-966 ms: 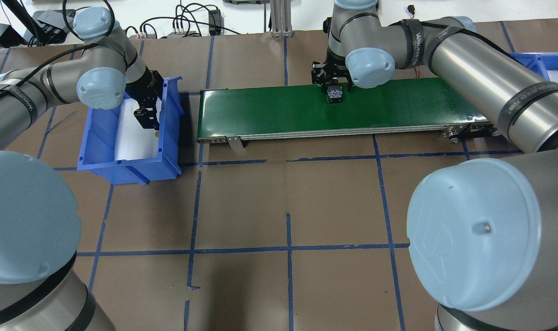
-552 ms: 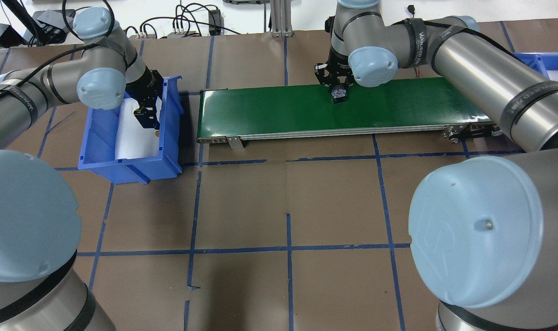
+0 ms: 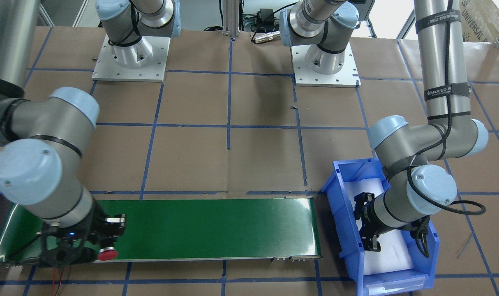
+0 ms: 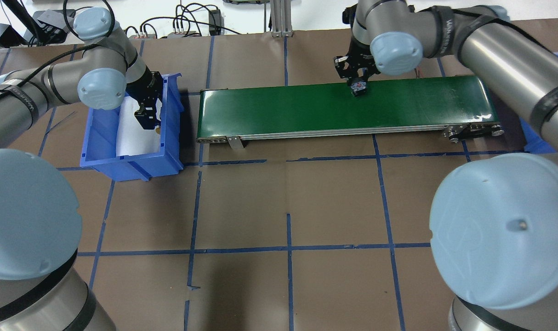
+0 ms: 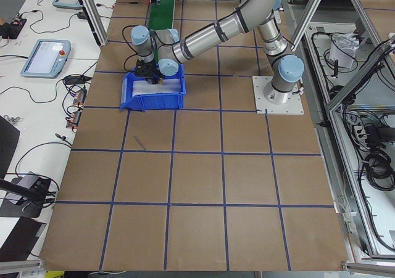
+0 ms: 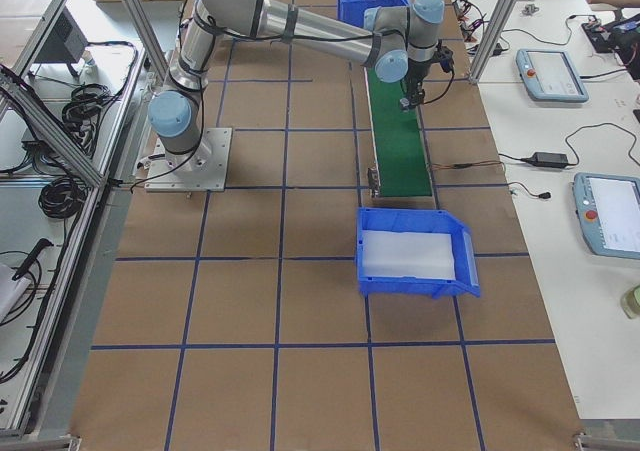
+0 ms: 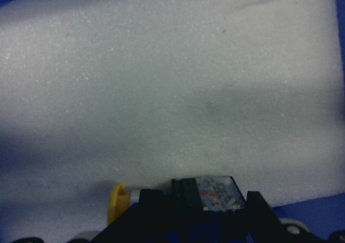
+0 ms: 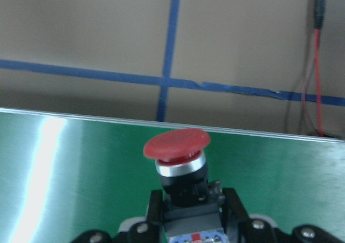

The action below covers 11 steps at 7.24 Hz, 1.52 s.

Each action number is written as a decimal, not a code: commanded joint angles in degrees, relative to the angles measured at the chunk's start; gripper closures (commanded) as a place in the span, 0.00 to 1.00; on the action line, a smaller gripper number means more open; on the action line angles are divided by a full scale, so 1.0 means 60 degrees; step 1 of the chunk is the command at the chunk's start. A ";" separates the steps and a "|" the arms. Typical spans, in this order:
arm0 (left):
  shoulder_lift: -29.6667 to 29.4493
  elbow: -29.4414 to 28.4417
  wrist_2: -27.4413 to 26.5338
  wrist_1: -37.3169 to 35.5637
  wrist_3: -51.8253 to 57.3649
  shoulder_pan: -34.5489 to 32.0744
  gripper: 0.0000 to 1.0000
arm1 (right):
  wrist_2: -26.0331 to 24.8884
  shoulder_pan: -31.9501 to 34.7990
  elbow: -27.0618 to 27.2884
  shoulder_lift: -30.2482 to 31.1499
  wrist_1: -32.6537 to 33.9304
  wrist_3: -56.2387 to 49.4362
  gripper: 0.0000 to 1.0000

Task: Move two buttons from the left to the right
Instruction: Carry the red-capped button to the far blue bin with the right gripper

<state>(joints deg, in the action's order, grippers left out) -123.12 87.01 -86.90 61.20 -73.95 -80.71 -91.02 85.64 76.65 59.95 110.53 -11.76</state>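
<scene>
Right fingers [image 8: 233,206] are clamped on the grey block end of the red button [image 8: 177,148], with the cap out past the fingertips. That grip looks deliberate: the squared block gives flat faces to pinch, and the round cap and black collar stay free. The button hangs over the far edge of the green conveyor belt [image 4: 283,110], towards its right half. Whether it is clear of the belt surface I cannot tell. The likely goal is the foam-lined blue bin [image 6: 415,286] at the desk's [image 4: 283,197] right end, so I judge this a carry in mid-course. The red piece has a wide, shallow mushroom cap, a bright metal ring under it, a short black barrel, and a printed label on the block. Left fingers [image 7: 259,206] are low inside the other blue bin [image 4: 127,161], over its white foam [image 7: 161,92]. They straddle the block of the yellow button [image 7: 115,204], which lies on its side on the foam with its cap to one side. Whether those fingers are pressing it yet I cannot tell. Lying down like that, the block is the handiest part to grip. One button is in transit; the other is not yet out of its bin.
</scene>
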 commanded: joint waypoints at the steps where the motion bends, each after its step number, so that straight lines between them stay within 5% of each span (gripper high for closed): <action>1: -0.0002 0.0001 0.0171 0.0039 0.0020 0.0004 0.50 | -0.0252 -0.1640 0.0013 0.0452 -0.0754 -0.1725 0.95; 3: 0.0027 -0.0028 0.0201 0.0083 0.0020 0.0004 0.61 | -0.1044 -0.2869 0.0086 0.0526 -0.0741 -0.3772 0.95; 11: 0.0889 -0.0292 0.0142 0.0098 0.0122 0.0180 0.62 | -0.0667 -0.5804 -0.0395 0.0339 -0.1151 -0.4689 0.95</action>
<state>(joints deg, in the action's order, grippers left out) -119.55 85.31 -85.94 61.79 -73.23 -79.58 -96.04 52.48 75.61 63.77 103.48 -39.24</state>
